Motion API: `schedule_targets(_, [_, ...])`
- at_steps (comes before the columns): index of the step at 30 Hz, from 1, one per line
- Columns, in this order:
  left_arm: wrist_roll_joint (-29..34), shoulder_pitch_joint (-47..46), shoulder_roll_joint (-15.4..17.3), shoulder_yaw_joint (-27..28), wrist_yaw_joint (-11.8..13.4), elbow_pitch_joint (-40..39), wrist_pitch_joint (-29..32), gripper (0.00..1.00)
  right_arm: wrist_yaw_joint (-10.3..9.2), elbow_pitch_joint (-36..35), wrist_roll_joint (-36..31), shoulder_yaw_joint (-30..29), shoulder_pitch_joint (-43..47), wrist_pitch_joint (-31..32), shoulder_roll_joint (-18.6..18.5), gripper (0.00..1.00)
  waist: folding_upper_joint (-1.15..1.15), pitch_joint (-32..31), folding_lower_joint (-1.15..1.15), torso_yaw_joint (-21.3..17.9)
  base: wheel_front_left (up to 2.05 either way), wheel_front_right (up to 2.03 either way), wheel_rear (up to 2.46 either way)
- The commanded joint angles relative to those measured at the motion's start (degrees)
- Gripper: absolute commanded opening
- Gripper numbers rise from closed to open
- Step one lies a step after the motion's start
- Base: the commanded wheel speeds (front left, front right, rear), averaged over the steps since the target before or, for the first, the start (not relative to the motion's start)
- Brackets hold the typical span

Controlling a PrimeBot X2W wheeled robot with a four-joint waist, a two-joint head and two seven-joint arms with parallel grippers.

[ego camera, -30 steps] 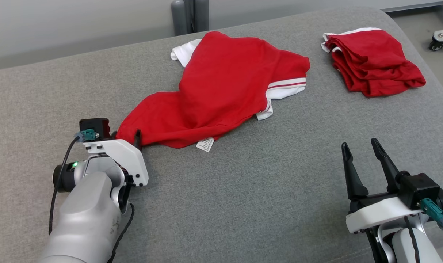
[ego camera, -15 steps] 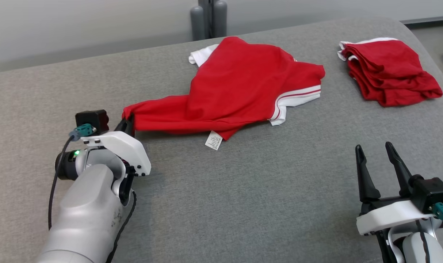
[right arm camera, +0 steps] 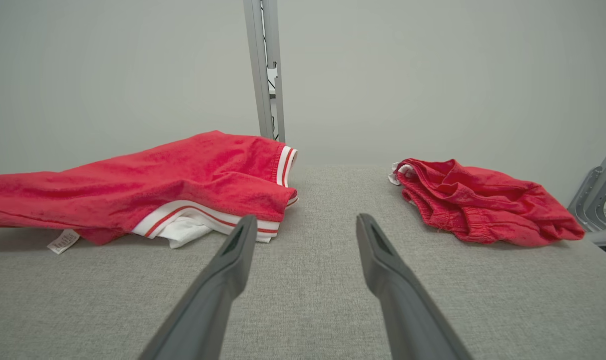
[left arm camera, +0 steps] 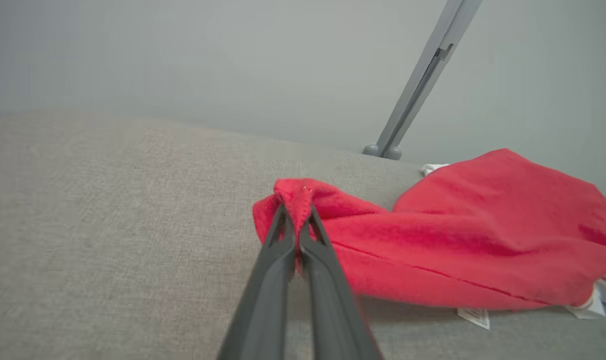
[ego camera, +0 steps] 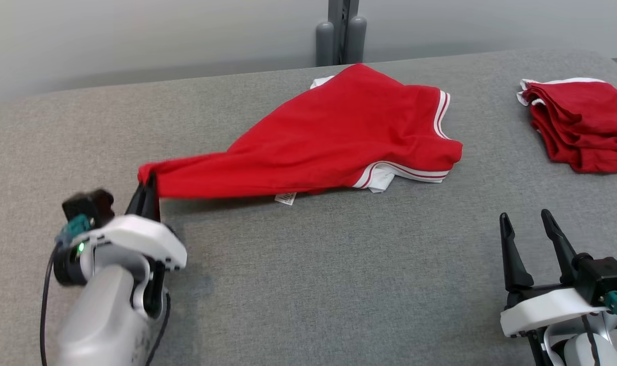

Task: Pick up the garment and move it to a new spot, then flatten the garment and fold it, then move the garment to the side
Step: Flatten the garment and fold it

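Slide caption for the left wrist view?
Left gripper pinches a bunched corner of the red garment over the grey fabric surface.

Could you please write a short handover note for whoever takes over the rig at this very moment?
Left gripper: shut on one corner of the garment, holding that corner raised off the table. The rest of the cloth lies on the table, stretched out from the fingers.
Right gripper: open, holding nothing, over the table's near right.
A red pile lies at the far right, apart from the garment.
Done: corner gripped and raised.
Left: set the garment at a new spot, flatten it, fold it, move it aside.
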Motion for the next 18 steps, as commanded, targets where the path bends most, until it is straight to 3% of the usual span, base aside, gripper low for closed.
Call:
schedule_targets(1, [-0.6, 1.8, 0.4, 0.5, 0.6, -1.0, -0.1, 0.00, -0.02, 0.2, -0.1, -0.1, 0.5, -0.3, -0.3, 1.00, 0.00, 0.0, 0.00, 0.4, 0.00, 0.00, 0.00])
schedule_targets(7, [-1.0, 7.0, 0.5, 0.7, 2.4, -3.7, 0.3, 0.00, -0.02, 1.4, -0.3, 0.8, -0.4, -0.3, -0.3, 1.00, 0.00, 0.3, 0.00, 0.7, 0.00, 0.00, 0.00])
schedule_targets(9, [-1.1, 7.7, 0.3, 0.7, 2.9, -4.3, 0.2, 0.50, -0.02, 2.2, -0.5, 1.3, -0.8, -0.3, -0.3, 1.00, 0.00, 0.4, 0.00, 0.7, 0.00, 0.00, 0.00])
schedule_targets(10, [-0.7, 8.0, 0.2, 0.4, 3.0, -4.6, 0.1, 1.00, -0.02, 3.0, -0.8, 1.5, -1.2, -0.3, -0.3, 1.00, 0.00, 0.6, 0.00, 0.9, 0.00, 0.00, 0.00])
schedule_targets(18, [1.8, 9.5, 0.9, 1.5, 4.2, -10.2, -0.1, 1.00, -0.02, 5.1, -1.4, 3.0, -3.2, -0.3, -0.3, 1.00, 0.00, 0.8, 0.00, 3.2, 0.00, 0.00, 0.00])
